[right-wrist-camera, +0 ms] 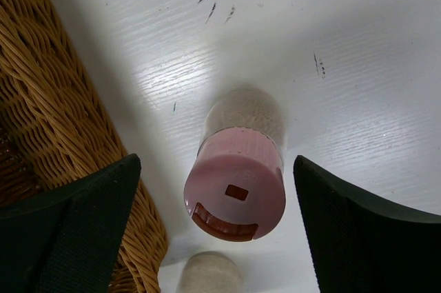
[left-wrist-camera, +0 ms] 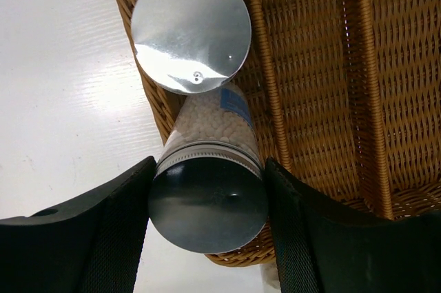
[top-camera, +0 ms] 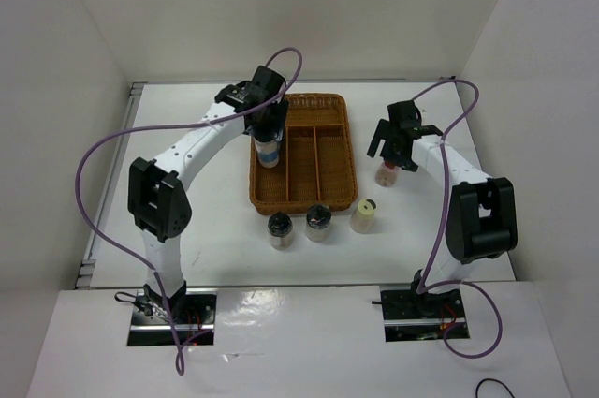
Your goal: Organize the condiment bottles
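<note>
We see the left pincer (left-wrist-camera: 208, 189) clamped on a white silver-topped bottle (left-wrist-camera: 215, 124) over the wicker tray's (left-wrist-camera: 317, 58) left compartment; whether its base touches the weave is hidden. A second silver-topped bottle (left-wrist-camera: 191, 29) stands just beside it. The right pincer (right-wrist-camera: 217, 160) is spread wide around the pink-capped bottle (right-wrist-camera: 241, 196) on the surface (top-camera: 225, 229) right of the tray, pads clear of it. Two black-capped bottles (top-camera: 280, 226) (top-camera: 318, 219) and a yellow-capped bottle (top-camera: 364, 212) stand along the tray's near edge. Both arms reach forward, wrists pointing down.
</note>
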